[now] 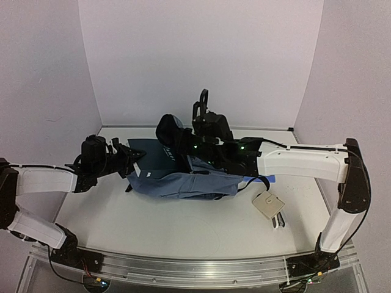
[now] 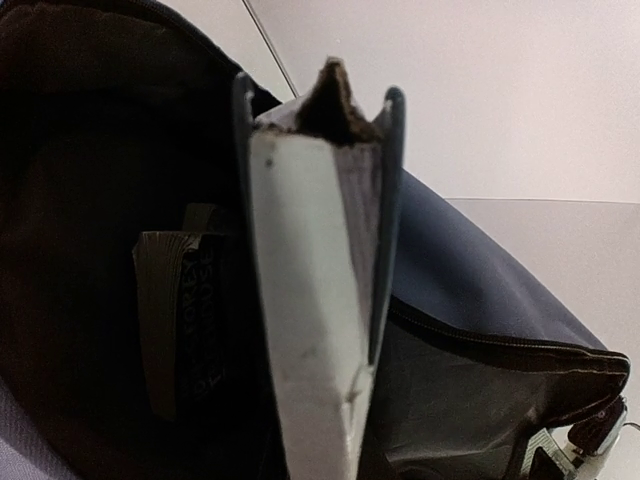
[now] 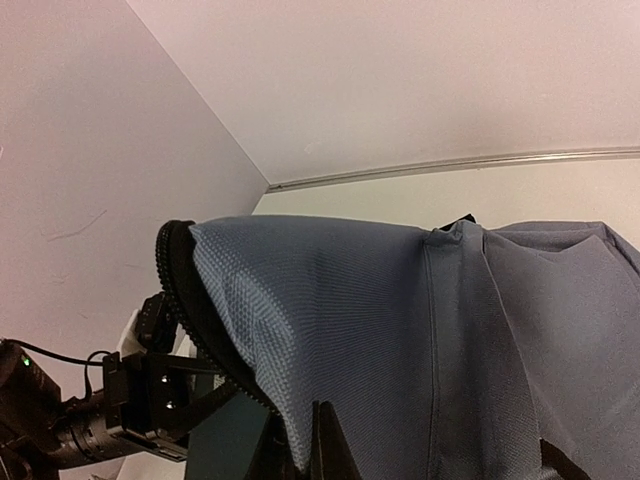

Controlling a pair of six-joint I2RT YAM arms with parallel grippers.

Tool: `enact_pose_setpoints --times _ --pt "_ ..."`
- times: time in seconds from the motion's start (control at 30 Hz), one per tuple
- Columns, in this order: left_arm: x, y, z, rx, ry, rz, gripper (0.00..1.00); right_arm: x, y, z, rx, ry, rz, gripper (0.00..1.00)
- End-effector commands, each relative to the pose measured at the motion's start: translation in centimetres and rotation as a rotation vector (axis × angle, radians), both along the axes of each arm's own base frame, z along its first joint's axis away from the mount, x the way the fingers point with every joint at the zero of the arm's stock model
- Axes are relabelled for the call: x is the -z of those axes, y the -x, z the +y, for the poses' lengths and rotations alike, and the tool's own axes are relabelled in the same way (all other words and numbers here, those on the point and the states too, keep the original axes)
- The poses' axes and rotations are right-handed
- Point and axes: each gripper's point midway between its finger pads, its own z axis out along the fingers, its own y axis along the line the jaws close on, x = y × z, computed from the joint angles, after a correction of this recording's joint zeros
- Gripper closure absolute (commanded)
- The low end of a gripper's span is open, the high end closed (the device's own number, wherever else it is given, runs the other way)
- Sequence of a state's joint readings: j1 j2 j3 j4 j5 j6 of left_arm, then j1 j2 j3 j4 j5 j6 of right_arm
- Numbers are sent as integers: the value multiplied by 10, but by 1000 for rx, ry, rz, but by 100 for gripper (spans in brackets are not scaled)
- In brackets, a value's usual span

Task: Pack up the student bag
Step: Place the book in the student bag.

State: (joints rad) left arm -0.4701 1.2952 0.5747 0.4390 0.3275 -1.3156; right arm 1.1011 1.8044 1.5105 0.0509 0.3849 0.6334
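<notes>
My left end effector (image 1: pixel 135 156) was clamped on the near end of a dark teal book (image 1: pixel 156 160), its jaws only narrowly apart around the covers. The book's far end pointed into the mouth of the student bag (image 1: pixel 183 184). My right end effector (image 1: pixel 184 144) was pinched fully closed on the bag's upper rim and held that flap high, so the opening gaped (in the right wrist view its fingertips were mostly buried under fabric).

To do this insertion well, I judged the right arm should hold its lift steady while the left slid the book in along its own plane. Its path would run beside what looked like another block of pages (image 2: pixel 165 320) standing inside. I would watch the leading corners against the zipper edge, since a snag there could drag the soft wall inward. I would open the left jaws only once most of the book sat inside.

The bag lay across the middle of the counter (image 1: pixel 153 229), slate-blue, limp and creased. It had a dark lining, a dark zipper line around the mouth, and a black strap trailing to the right. A flat beige item (image 1: pixel 267 205) lay well apart from it on the right.
</notes>
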Motion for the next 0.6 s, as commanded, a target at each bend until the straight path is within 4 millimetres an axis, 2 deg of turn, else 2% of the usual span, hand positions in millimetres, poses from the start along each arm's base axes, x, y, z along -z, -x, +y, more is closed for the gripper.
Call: enact_pose_setpoints --times 0.0,0.17,0.3,0.47,0.57 --pt "-6 -5 -20 11 33 -18 84 -65 -1 6 28 -235 -89 100" --pt "14 -11 -39 46 -17 0 82 -68 -1 14 11 -255 -92 100" --pt "20 -24 -52 77 -52 -21 78 -66 -2 17 4 -251 -88 100" --pt "25 -40 -67 134 -132 -50 69 -55 -2 19 3 -239 -74 100" --pt "38 -43 -71 174 -209 -29 60 -51 -2 17 8 -234 -67 100"
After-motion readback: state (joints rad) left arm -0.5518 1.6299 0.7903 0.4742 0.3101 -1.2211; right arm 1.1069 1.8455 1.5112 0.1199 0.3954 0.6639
